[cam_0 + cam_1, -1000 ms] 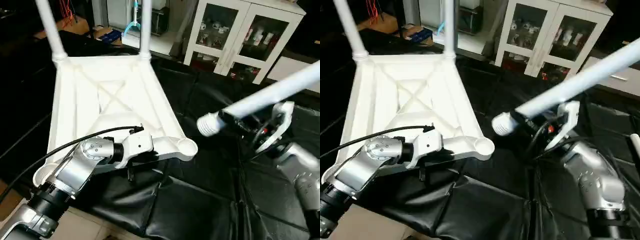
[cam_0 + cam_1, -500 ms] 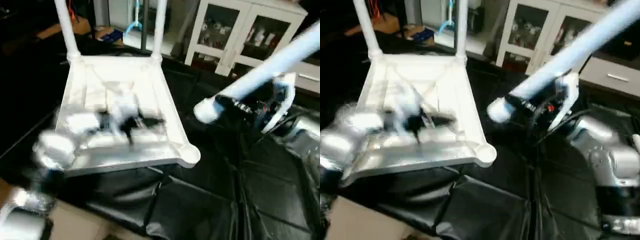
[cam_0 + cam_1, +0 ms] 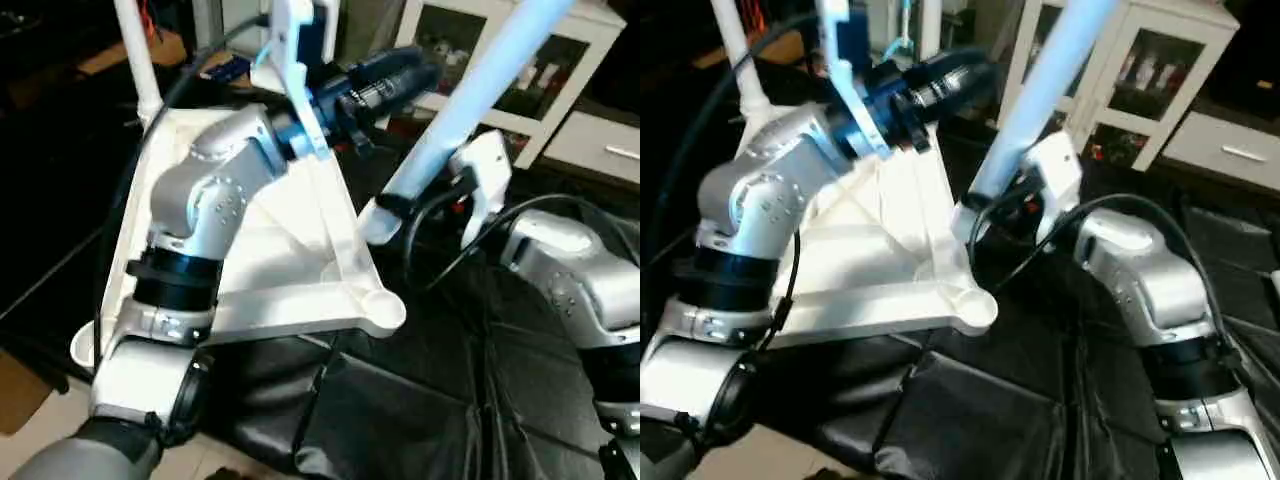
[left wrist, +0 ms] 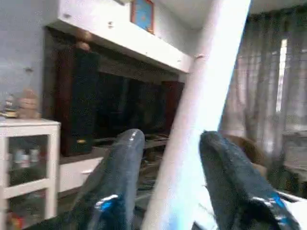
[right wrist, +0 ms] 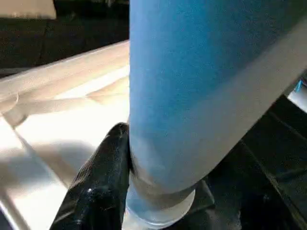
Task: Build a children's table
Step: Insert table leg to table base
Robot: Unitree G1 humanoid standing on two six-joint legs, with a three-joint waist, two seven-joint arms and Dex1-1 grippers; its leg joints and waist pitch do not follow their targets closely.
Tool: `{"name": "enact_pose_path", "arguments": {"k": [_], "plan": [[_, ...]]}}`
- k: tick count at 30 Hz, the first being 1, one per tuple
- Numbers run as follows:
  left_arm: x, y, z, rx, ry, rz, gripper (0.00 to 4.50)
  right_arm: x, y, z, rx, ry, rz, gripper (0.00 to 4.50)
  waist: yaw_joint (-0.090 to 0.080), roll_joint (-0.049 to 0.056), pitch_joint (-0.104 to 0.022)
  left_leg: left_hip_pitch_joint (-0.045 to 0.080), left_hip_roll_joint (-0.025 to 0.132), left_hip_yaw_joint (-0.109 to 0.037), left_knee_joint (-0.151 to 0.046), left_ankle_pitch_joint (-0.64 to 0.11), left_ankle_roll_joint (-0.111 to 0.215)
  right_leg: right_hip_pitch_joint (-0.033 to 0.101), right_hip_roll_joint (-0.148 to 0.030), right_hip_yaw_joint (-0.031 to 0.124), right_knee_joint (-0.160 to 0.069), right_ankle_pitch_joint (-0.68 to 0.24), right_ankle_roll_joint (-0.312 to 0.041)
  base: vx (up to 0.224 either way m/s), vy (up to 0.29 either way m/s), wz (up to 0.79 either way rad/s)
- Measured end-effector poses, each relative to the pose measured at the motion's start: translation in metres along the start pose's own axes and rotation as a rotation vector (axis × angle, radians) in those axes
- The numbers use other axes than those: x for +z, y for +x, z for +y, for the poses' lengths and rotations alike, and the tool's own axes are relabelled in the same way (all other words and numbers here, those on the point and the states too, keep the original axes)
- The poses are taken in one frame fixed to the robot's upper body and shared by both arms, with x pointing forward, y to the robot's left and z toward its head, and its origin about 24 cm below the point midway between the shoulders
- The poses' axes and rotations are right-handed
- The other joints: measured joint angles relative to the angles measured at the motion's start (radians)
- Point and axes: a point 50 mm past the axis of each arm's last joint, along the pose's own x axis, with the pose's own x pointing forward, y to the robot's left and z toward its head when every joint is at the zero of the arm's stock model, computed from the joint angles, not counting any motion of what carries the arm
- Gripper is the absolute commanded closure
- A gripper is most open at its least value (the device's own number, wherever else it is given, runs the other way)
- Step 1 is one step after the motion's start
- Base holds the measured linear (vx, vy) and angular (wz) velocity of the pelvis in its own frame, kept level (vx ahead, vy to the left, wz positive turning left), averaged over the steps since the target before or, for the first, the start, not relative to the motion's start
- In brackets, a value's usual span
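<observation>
Clenching near its threaded end, the right tool (image 3: 425, 205) carries the long white tapered plastic leg (image 3: 470, 95); light, stiff, slippery. Left tool (image 4: 165, 191) nears it, fingers apart.

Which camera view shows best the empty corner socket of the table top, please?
The left eye view: the socket lies whole and unhidden at the top's near corner, below the leg in the right gripper. The right eye view shows it equally open. In the wrist views I cannot make it out.
</observation>
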Motion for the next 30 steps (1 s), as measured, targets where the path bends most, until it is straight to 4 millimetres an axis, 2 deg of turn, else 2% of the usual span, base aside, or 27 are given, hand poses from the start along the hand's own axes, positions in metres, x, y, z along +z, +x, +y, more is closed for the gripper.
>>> {"name": "enact_pose_path", "arguments": {"k": [4, 6, 7, 11, 14, 15, 17, 20, 21, 22, 24, 25, 26, 30], "plan": [[0.000, 0.003, -0.005, -0.047, -0.044, 0.003, 1.73, -0.006, 0.004, 0.004, 0.019, -0.042, 0.055, 2.63, 0.001, 0.001, 0.001, 0.002, 0.000, 0.000, 0.000, 0.001, -0.002, 0.001, 0.000, 0.000, 0.001, 0.000, 0.000, 0.000, 0.000, 0.00], [0.000, 0.003, -0.005, -0.041, -0.052, 0.010, 1.73, -0.009, 0.006, 0.007, 0.033, -0.057, 0.083, 2.63, 0.000, 0.001, 0.001, 0.002, 0.000, 0.000, 0.000, 0.001, -0.003, 0.001, 0.000, 0.000, 0.002, 0.001, 0.000, 0.000, 0.000, 0.00], [-0.001, 0.003, -0.006, -0.044, -0.065, 0.016, 1.46, -0.010, 0.006, 0.008, 0.040, -0.061, 0.096, 2.63, 0.001, 0.001, 0.001, 0.002, 0.000, 0.000, 0.001, 0.001, -0.004, 0.001, 0.000, 0.000, 0.002, 0.001, 0.000, 0.000, 0.000, 0.00], [0.000, 0.003, -0.009, -0.059, -0.072, 0.026, 1.36, -0.013, 0.003, 0.010, 0.082, -0.129, 0.168, 2.63, 0.004, 0.002, 0.001, 0.002, 0.000, 0.000, 0.001, 0.001, -0.003, 0.001, 0.000, 0.000, 0.002, 0.001, 0.000, 0.000, 0.000, 0.00], [-0.002, 0.004, -0.009, -0.061, -0.055, 0.058, 0.97, -0.016, 0.002, 0.013, 0.117, -0.157, 0.205, 2.63, 0.002, 0.002, 0.002, 0.002, 0.000, 0.000, 0.001, 0.002, -0.002, 0.001, 0.000, 0.001, 0.002, 0.001, 0.000, 0.000, 0.000, 0.00], [-0.004, 0.005, -0.010, -0.059, -0.047, 0.073, 0.97, -0.016, 0.002, 0.014, 0.120, -0.162, 0.208, 2.63, 0.002, 0.003, 0.002, 0.002, 0.000, 0.000, 0.001, 0.002, -0.001, 0.001, 0.000, 0.000, 0.002, 0.001, 0.000, 0.000, 0.000, 0.00], [-0.007, 0.005, -0.008, -0.040, -0.032, 0.104, 1.47, -0.014, 0.002, 0.014, 0.117, -0.181, 0.210, 2.63, 0.002, 0.005, 0.003, 0.002, 0.000, 0.000, 0.001, 0.002, -0.001, 0.001, 0.000, 0.001, 0.002, 0.001, 0.000, 0.000, 0.000, 0.00], [-0.010, 0.002, -0.001, 0.010, -0.020, 0.136, 1.37, -0.013, 0.002, 0.014, 0.116, -0.183, 0.209, 2.63, 0.002, 0.005, 0.003, 0.002, 0.000, 0.000, 0.001, 0.003, -0.001, 0.001, 0.000, 0.001, 0.003, 0.001, 0.000, 0.000, 0.000, 0.00], [-0.010, 0.001, 0.001, 0.025, -0.019, 0.142, 1.80, -0.014, 0.002, 0.014, 0.115, -0.182, 0.209, 2.63, 0.002, 0.005, 0.003, 0.002, 0.000, 0.000, 0.001, 0.003, -0.001, 0.001, 0.000, 0.001, 0.003, 0.001, 0.000, 0.000, 0.000, 0.00], [-0.010, 0.001, 0.003, 0.040, -0.017, 0.143, 1.93, -0.013, 0.002, 0.014, 0.115, -0.180, 0.208, 2.63, 0.002, 0.005, 0.003, 0.002, 0.000, 0.000, 0.001, 0.002, -0.001, 0.001, 0.000, 0.001, 0.003, 0.001, 0.000, 0.000, 0.000, 0.00], [-0.009, 0.001, 0.004, 0.054, -0.020, 0.136, 1.88, -0.013, 0.002, 0.014, 0.114, -0.172, 0.198, 2.63, 0.002, 0.005, 0.003, 0.002, 0.000, 0.000, 0.001, 0.002, -0.001, 0.001, 0.000, 0.001, 0.003, 0.001, 0.000, 0.000, 0.000, 0.00], [-0.009, 0.001, 0.006, 0.066, -0.020, 0.134, 1.98, -0.012, 0.002, 0.014, 0.120, -0.162, 0.190, 2.63, 0.002, 0.005, 0.003, 0.002, 0.000, 0.000, 0.001, 0.002, -0.001, 0.001, 0.000, 0.001, 0.003, 0.001, 0.000, 0.000, 0.000, 0.00], [-0.010, 0.000, 0.007, 0.074, -0.020, 0.135, 2.34, -0.011, 0.002, 0.014, 0.126, -0.157, 0.186, 2.63, 0.002, 0.005, 0.003, 0.002, 0.000, 0.000, 0.001, 0.002, -0.001, 0.001, 0.000, 0.000, 0.003, 0.001, 0.000, 0.000, 0.000, 0.00], [-0.010, 0.000, 0.008, 0.083, -0.019, 0.131, 2.46, -0.012, 0.002, 0.015, 0.150, -0.135, 0.183, 2.64, 0.004, 0.005, 0.003, 0.002, 0.000, 0.000, 0.001, 0.002, 0.000, 0.001, 0.000, 0.001, 0.003, 0.001, 0.000, 0.000, 0.000, 0.00]]}}
